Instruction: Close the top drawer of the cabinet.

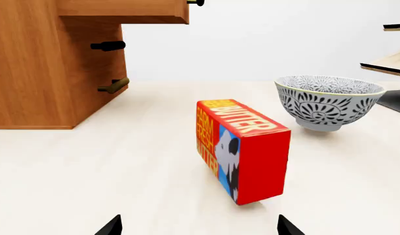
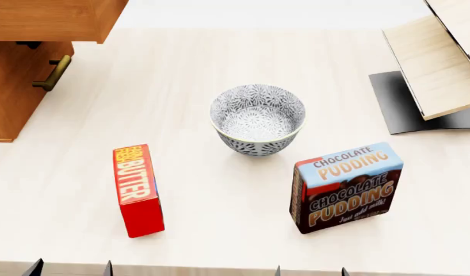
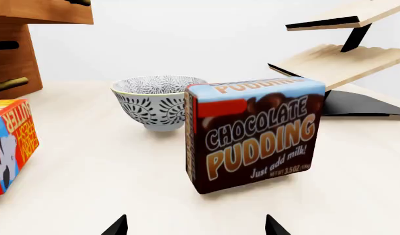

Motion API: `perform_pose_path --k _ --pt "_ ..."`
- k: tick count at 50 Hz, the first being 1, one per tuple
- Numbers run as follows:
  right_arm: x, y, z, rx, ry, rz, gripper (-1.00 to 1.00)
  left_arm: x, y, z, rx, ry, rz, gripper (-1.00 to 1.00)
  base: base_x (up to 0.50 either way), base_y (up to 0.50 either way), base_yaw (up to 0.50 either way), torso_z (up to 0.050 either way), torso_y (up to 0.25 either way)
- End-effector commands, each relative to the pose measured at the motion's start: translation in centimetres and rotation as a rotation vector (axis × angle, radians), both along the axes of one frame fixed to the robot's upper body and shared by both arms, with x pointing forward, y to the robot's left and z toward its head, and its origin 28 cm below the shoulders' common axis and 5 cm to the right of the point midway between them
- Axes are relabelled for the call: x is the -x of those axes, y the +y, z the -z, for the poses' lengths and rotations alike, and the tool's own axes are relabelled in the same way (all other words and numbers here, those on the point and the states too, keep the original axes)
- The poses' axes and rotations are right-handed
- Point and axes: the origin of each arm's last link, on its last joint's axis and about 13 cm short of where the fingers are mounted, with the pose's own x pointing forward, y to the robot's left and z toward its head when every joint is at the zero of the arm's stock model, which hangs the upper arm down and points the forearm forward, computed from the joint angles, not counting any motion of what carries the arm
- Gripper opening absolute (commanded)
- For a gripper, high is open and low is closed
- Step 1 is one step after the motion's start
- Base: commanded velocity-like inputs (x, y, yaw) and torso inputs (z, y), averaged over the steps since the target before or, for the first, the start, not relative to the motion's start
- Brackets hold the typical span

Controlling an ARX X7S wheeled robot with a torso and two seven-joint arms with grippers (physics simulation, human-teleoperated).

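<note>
Left claw point(image 1: 198, 226) down at the near edge of the table point(image 2: 219, 63), only two dark fingertips point(image 1: 111, 226) showing, spread wide, released, nothing held, nothing touched. Right claw point(image 3: 194, 226) the same: tips point(image 3: 273, 226) set well apart, loose, gripping nothing, hovering short of the pudding box point(image 2: 346, 187). Seen from the head, both pairs poking up along the bottom edge, left claw point(image 2: 69, 269) and right claw point(image 2: 310, 271), clear of every object. Over at the far left, the cabinet point(image 2: 12, 92), medium-brown wood, standing on the tabletop; the top drawer point(image 2: 54, 20) pulled out, jutting forward past the cabinet face and overhanging the brass handle point(image 2: 54, 73) of the lower panel. From the left wrist, drawer point(image 1: 125, 11) sticking out from the cabinet point(image 1: 36, 73), inside not visible from any angle, contents impossible to tell. Centre of the table, patterned bowl point(image 2: 258, 119), upright, empty. Butter box point(image 2: 138, 190) standing on its long edge, near and to the left of the bowl, apart from it. Pudding box upright to the bowl's near right, also apart. Far right, pale slanted rack point(image 2: 438, 63) on a black base.
</note>
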Motion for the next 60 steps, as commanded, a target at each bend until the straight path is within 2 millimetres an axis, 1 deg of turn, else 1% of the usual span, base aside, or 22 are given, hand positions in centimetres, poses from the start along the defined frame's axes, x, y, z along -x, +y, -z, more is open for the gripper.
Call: perform_pose_path --k 1,5,9,15,19,21,22,23,24,25,26,27,28,29,30,32,33,37,42,46,55,60 --pt "0.1 0.1 0.0 0.0 0.0 0.0 1.0 0.1 0.0 0.0 -0.008 0.0 0.0 1.0 0.0 0.0 0.0 0.0 0.0" --pt "0.0 0.0 0.0 0.007 -0.003 0.008 1.0 0.0 0.0 0.0 0.004 -0.001 -0.002 1.0 0.0 0.0 0.0 0.0 0.0" --pt "0.4 0.1 -0.4 0.026 -0.071 0.002 1.0 -0.1 -0.1 0.2 -0.003 0.015 0.015 1.0 0.0 0.0 0.0 0.0 0.0" --pt "0.3 -0.2 -0.3 -0.001 -0.051 0.052 1.0 -0.1 0.0 0.2 0.011 0.019 0.004 1.0 0.0 0.0 0.0 0.0 0.0" --pt "0.0 -0.2 -0.3 0.0 -0.029 0.046 1.0 -0.3 0.3 0.5 -0.007 0.079 -0.044 1.0 0.0 0.0 0.0 0.0 0.0" --pt "-0.4 -0.4 -0.8 0.047 -0.001 0.07 1.0 -0.6 0.4 -0.5 -0.049 0.063 -0.02 1.0 0.0 0.0 0.0 0.0 0.0" --pt "-0.4 -0.4 -0.8 0.047 -0.001 0.07 1.0 -0.6 0.4 -0.5 -0.049 0.063 -0.02 1.0 0.0 0.0 0.0 0.0 0.0" --pt "-0.8 -0.6 -3.2 -0.017 -0.004 0.016 1.0 -0.6 0.4 -2.8 0.022 0.065 0.019 1.0 0.0 0.0 0.0 0.0 0.0" --pt "-0.7 -0.7 -5.2 0.001 0.005 -0.001 1.0 -0.5 0.5 -5.1 0.026 0.06 0.027 1.0 0.0 0.0 0.0 0.0 0.0" --pt "-0.4 -0.8 -5.8 0.019 0.039 -0.01 1.0 -0.3 0.5 -5.6 0.023 0.127 0.034 1.0 0.0 0.0 0.0 0.0 0.0" --pt "-0.2 -0.9 -6.7 0.041 0.011 -0.004 1.0 -0.4 0.6 -6.4 0.03 0.121 0.035 1.0 0.0 0.0 0.0 0.0 0.0" --pt "-0.2 -0.9 -6.8 0.041 0.011 -0.004 1.0 -0.4 0.6 -6.4 0.03 0.121 0.035 1.0 0.0 0.0 0.0 0.0 0.0" --pt "0.1 -1.0 -9.4 0.072 -0.023 -0.01 1.0 -0.8 1.0 -9.5 0.079 0.074 0.035 1.0 0.0 0.0 0.0 0.0 0.0" --pt "0.3 -1.0 -9.8 0.07 0.007 -0.012 1.0 -0.7 1.0 -9.9 0.089 0.133 0.039 1.0 0.0 0.0 0.0 0.0 0.0" --pt "0.3 -1.2 -10.5 0.067 0.025 -0.01 1.0 -0.7 1.1 -11.1 0.102 0.155 0.05 1.0 0.0 0.0 0.0 0.0 0.0" --pt "0.3 -1.3 -10.8 0.09 0.031 0.001 1.0 -0.6 1.1 -12.1 0.098 0.183 0.042 1.0 0.0 0.0 0.0 0.0 0.0" --pt "0.2 -1.4 -11.2 0.086 0.059 0.023 1.0 -0.4 1.2 -13.1 0.102 0.179 0.051 1.0 0.0 0.0 0.0 0.0 0.0" --pt "0.6 -1.6 -12.8 0.052 0.056 0.015 1.0 0.2 1.2 -14.9 0.083 0.187 0.066 1.0 0.0 0.0 0.0 0.0 0.0" --pt "0.8 -1.7 -14.1 0.041 0.054 0.016 1.0 0.8 1.2 -16.0 0.076 0.182 0.076 1.0 0.0 0.0 0.0 0.0 0.0" --pt "1.1 -1.7 -14.7 0.063 0.022 0.009 1.0 0.7 1.3 -16.3 0.09 0.169 0.072 1.0 0.0 0.0 0.0 0.0 0.0" --pt "1.1 -1.8 -15.5 0.049 0.008 -0.001 1.0 0.5 1.6 -16.4 0.099 0.176 0.064 1.0 0.0 0.0 0.0 0.0 0.0" --pt "1.1 -1.8 -15.2 0.05 0.011 0.005 1.0 0.5 1.6 -16.2 0.095 0.18 0.063 1.0 0.0 0.0 0.0 0.0 0.0"
